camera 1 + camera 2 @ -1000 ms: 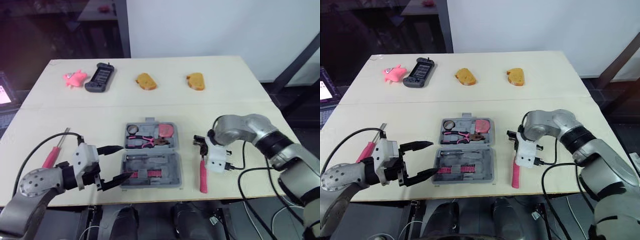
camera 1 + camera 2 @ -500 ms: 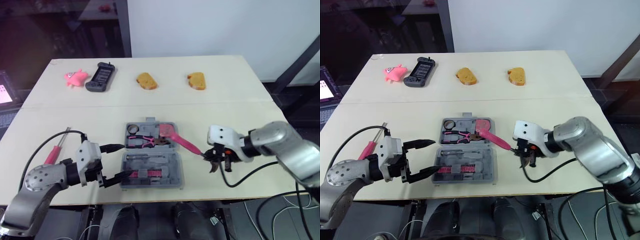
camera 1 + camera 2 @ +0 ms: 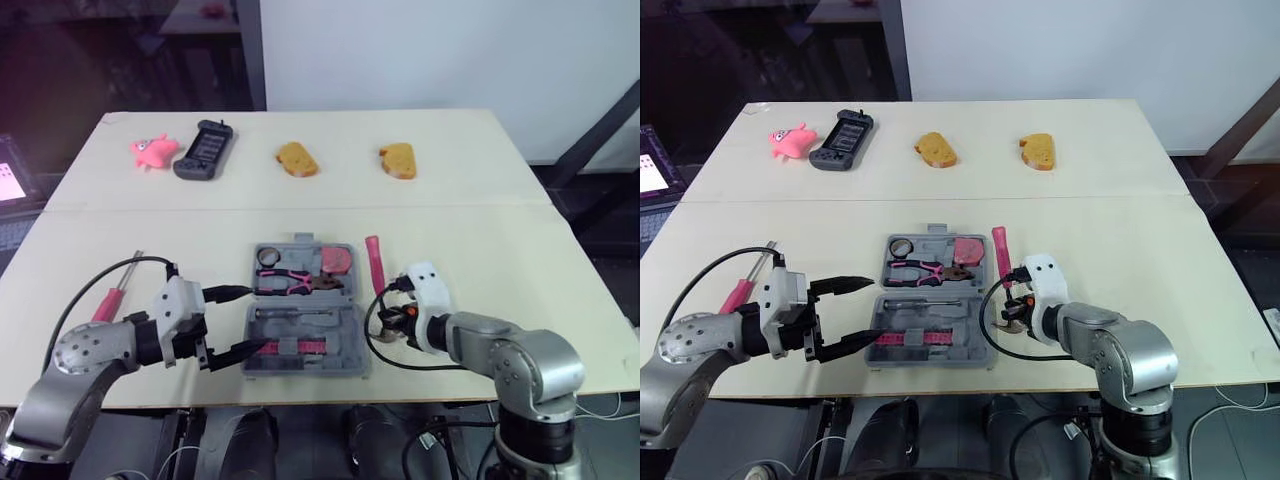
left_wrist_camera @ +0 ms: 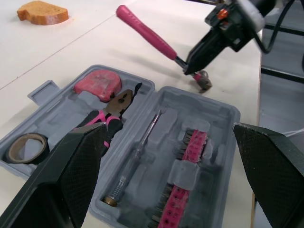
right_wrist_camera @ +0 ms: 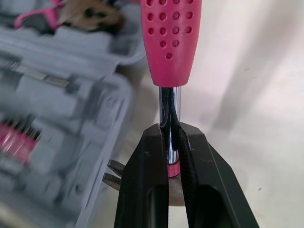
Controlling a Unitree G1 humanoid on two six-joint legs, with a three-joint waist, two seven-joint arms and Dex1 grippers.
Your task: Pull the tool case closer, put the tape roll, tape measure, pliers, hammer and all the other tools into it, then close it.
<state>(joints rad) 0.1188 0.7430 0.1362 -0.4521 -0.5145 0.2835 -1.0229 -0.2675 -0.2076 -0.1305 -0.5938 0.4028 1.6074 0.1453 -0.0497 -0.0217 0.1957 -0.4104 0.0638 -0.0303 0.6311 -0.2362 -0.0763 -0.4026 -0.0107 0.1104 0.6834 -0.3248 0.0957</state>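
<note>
Far left of the tool case (image 3: 343,332), a pink-handled screwdriver (image 3: 108,301) lies on the tabletop (image 3: 520,250), outside the case. Beyond the case's left side, at the tabletop's far edge, sit a pink toy (image 3: 152,152) and a black handheld device (image 3: 203,152). Left end effector (image 3: 251,320) is just left of the case's near half, fingers spread wide, holding nothing. One fingertip overlaps the case's left edge in the head view; we can't tell if it makes contact. The case lies open flat. Far half holds the tape roll (image 3: 267,258), pliers (image 3: 295,281) and tape measure (image 3: 337,260). Near half holds a slim screwdriver (image 3: 300,313) and a pink bit strip (image 3: 290,348). Two bread slices, one (image 3: 298,160) beyond the case's middle, the other (image 3: 398,160) beyond its right side, are well apart from it. The hammer (image 5: 171,38) is outside the case, just beside its right edge, pink handle pointing away from us. Right end effector (image 5: 169,130) is clamped on the hammer's metal shaft, next to the head, off the case's right near corner.
</note>
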